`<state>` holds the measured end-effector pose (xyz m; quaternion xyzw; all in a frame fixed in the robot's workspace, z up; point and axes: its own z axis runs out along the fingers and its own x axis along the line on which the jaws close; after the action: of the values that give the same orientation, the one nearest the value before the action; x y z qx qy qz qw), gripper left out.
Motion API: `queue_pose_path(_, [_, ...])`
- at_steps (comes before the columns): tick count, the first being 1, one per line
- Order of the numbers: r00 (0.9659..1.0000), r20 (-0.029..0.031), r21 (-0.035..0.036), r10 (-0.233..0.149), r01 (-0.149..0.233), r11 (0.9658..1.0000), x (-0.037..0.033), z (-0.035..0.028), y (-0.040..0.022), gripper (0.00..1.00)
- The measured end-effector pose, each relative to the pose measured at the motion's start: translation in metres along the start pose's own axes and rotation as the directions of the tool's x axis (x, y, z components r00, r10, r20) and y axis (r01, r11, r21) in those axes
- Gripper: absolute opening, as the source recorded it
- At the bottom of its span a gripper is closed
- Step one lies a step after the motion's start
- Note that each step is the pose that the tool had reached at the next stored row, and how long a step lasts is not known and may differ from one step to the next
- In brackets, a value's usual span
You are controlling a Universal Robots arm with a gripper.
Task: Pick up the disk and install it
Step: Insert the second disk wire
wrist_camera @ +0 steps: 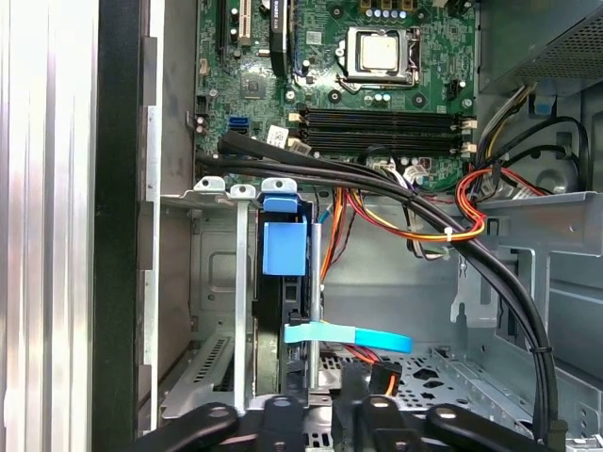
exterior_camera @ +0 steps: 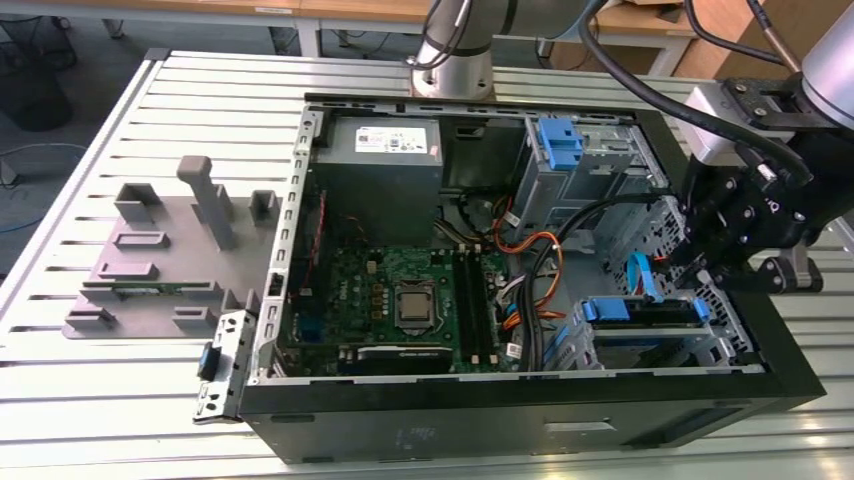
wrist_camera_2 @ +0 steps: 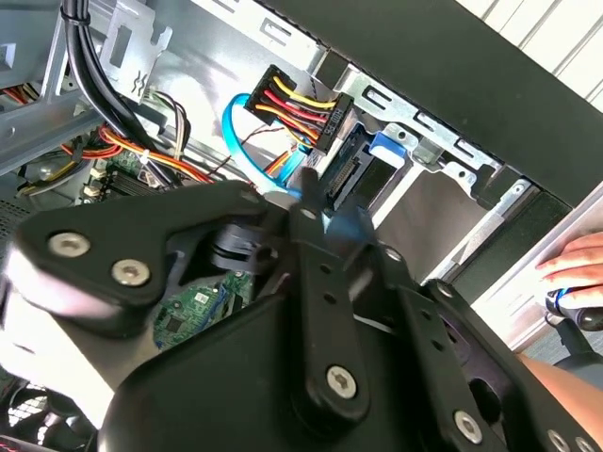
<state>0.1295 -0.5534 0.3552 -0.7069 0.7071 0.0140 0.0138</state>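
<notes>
Grey aluminium slats make up the bench [exterior_camera: 200, 90], and on the exterior view's left it carries a flat grey fixture plate [exterior_camera: 147, 260] with several upright grey blocks on it. Just beside the plate lies the black computer case [exterior_camera: 534, 425], open on its upper side. Inside, at the far corner, I see the grey power-supply box [exterior_camera: 380, 145] with a white sticker. Nearer to the camera is the green motherboard [exterior_camera: 400, 295] with its processor socket. Orange, black and yellow cables [exterior_camera: 534, 265] run from the middle of the case toward the exterior view's right. A blue plastic tab [exterior_camera: 561, 140] stands at the far drive cage.

The disk [exterior_camera: 641, 310] sits in the near drive cage, at the case's corner on the exterior view's right, with its blue carrier frame between the metal walls. In the first wrist view it stands on edge in its slot, the blue frame tab toward the motherboard. A light blue flat cable [wrist_camera: 349, 336] crosses in front of it. In the second wrist view a black connector [wrist_camera_2: 316, 118] with red, yellow and black wires is at the disk's end.

My end effector [exterior_camera: 741, 265] hangs over the case's edge on the exterior view's right, just beside the disk's cage. Whether it is apart or together I cannot tell, and I cannot see if it touches the disk. In the second wrist view a person's hand [wrist_camera_2: 579, 268] rests outside the case.
</notes>
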Motion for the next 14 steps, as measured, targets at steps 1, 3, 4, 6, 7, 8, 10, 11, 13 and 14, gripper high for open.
queue_pose_path(1, [1.0,0.0,0.0,0.0,0.0,1.0,0.0,0.0,0.0,0.3])
queue_pose_path(3, [1.0,-0.0001,0.0,0.0,0.0,1.0,0.0,0.0,0.0,0.42])
queue_pose_path(4, [1.0,0.0,0.0,0.0,0.0,1.0,0.0,0.0,0.0,0.42])
queue_pose_path(6, [1.0,0.0,0.0,0.0,0.0,1.0,0.0,0.0,0.0,0.48])
queue_pose_path(7, [1.0,0.0,0.0,0.0,0.0,1.0,0.0,0.0,0.0,0.48])
queue_pose_path(8, [1.0,0.0,0.0,0.0,0.0,1.0,0.0,0.0,0.0,0.48])
queue_pose_path(10, [1.0,0.0,0.0,0.0,0.0,1.0,0.0,0.0,0.0,0.48])
queue_pose_path(11, [1.0,0.0,0.0,0.0,0.0,1.0,0.0,0.0,-0.0001,0.48])
queue_pose_path(13, [1.0,0.0,0.0,0.0,0.0,1.0,0.0,0.0,-0.0002,0.48])
queue_pose_path(14, [1.0,0.0,0.0,0.0,0.0,1.0,0.0,0.0,-0.0002,0.48])
